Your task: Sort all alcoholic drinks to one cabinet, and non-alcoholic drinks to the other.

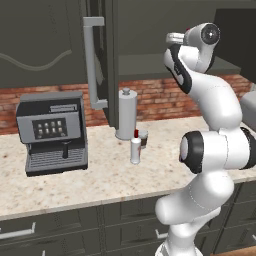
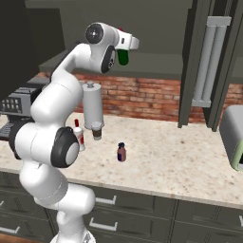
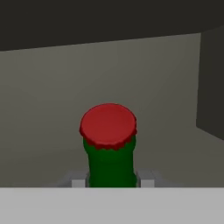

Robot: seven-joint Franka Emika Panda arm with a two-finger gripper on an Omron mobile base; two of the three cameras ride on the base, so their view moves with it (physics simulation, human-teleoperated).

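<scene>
My gripper (image 3: pixel 112 181) is shut on the neck of a dark-green glass bottle (image 3: pixel 109 153) with a red crown cap. In the right base view the gripper (image 2: pixel 125 47) holds the green bottle (image 2: pixel 123 58) high, at the front of an open dark grey wall cabinet's shelf (image 2: pixel 161 64). On the counter stand a white bottle with red cap (image 1: pixel 135 148), a coffee cup with brown sleeve (image 2: pixel 97 130) and a tiny purple bottle (image 2: pixel 122 152). The white bottle (image 2: pixel 79 136) is partly hidden behind my arm.
A tall grey metal canister (image 1: pixel 126 114) stands by the brick wall behind the drinks. A coffee machine (image 1: pixel 52 131) sits at the counter's left. Open cabinet doors with pale bar handles (image 1: pixel 92 62) (image 2: pixel 211 61) hang on both sides. A pale appliance (image 2: pixel 234 137) sits far right.
</scene>
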